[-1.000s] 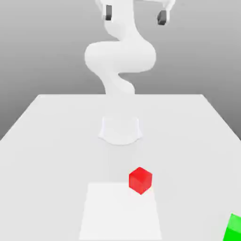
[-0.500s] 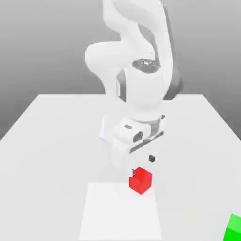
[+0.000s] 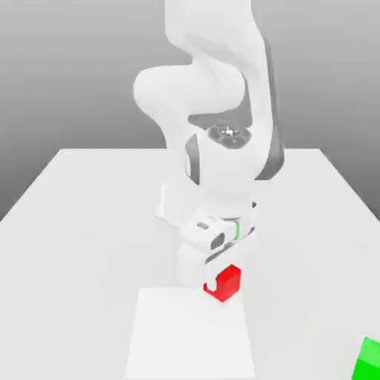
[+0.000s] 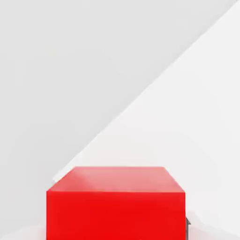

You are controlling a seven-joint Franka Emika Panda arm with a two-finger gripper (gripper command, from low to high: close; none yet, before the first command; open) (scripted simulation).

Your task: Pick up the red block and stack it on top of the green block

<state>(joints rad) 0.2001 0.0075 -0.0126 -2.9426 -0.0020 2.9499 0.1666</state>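
Franka gripper pinches glossy, plain-faced red block, near side of tbl; upright cube, edge-on to ext. view, no long axis.

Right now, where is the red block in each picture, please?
Exterior view: the red block is low, right of centre, at the gripper.
Hand view: it is large and near, one face toward the camera.
Shared landmark: the white square's edge, a diagonal line in the hand view.
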